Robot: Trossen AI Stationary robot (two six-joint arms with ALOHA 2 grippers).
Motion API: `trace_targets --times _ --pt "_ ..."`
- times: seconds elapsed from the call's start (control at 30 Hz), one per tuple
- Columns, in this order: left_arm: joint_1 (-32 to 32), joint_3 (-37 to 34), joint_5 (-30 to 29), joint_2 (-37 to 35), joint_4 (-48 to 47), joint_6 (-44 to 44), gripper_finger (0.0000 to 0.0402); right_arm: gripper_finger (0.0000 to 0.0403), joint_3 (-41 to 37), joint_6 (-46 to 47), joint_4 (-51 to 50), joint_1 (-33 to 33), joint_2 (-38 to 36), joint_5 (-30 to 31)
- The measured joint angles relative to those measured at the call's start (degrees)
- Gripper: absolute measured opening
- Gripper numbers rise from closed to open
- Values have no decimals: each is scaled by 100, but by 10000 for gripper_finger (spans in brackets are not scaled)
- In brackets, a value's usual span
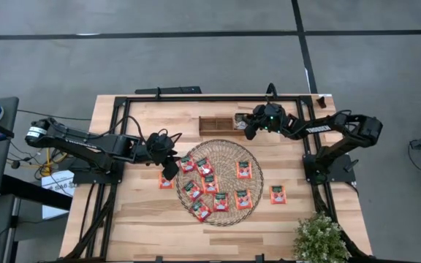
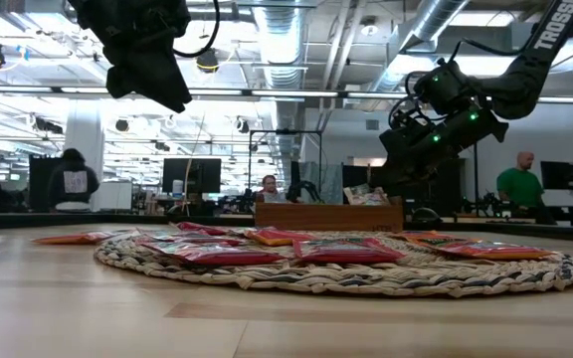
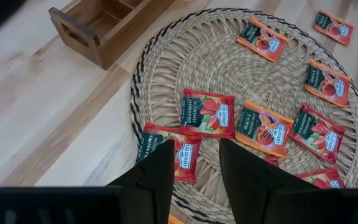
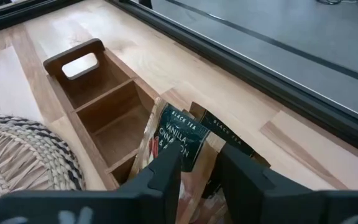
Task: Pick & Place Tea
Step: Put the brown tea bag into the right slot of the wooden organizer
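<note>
While glossy red-orange tea sachets (image 1: 212,184) lie flat across the coarse round woven mat (image 1: 221,148), we note the right gripper (image 4: 197,165) over the wooden tray (image 1: 214,125) beyond it, fingers parted around upright sachets; left gripper (image 3: 194,162) hovers at the mat's edge, half-open, empty.

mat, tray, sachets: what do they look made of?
Round mat: looks like woven straw or seagrass, matte, from the coiled braids and dark edge strand.
Tray: brown wood, smooth satin look, grain and a cut handle slot showing.
Tea sachets: probably glossy printed foil or coated paper; they lie flat, with crimped edges and some sheen.
</note>
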Motion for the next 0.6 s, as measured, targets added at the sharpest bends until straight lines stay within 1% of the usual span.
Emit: trace_targets --times 0.23,0.3,0.53,0.6 --pt "0 0 0 0 -1 1 117 89 1 -45 -69 52 -108 4" --pt "0 0 0 0 -1 2 117 85 5 -89 -183 51 -283 6" --pt "0 0 0 0 -1 109 117 74 5 -249 -1125 50 -1143 184" --pt "0 0 0 0 -1 114 117 74 5 -232 -1194 95 -1322 177"
